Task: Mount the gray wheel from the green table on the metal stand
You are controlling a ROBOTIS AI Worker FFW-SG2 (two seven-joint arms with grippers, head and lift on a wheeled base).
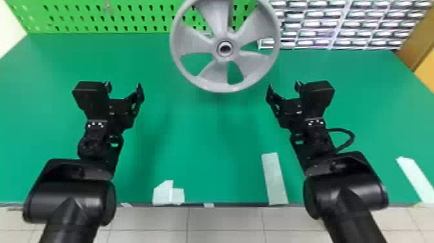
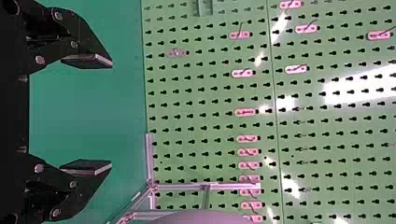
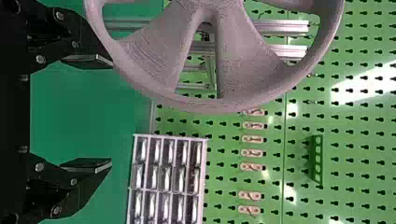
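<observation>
The gray wheel (image 1: 222, 57) was seen raised, hub facing the head camera, before the metal stand (image 3: 285, 27).
It was placed at the upper middle of the head view; whether it was fully seated could not be told. The left end effector (image 1: 124, 85), centre left, and the right end effector (image 1: 284, 86), centre right, were spread and empty. Stiff, fairly light plastic was suggested; opposite sides of the outer rim (image 1: 222, 87) were judged the best hold.
</observation>
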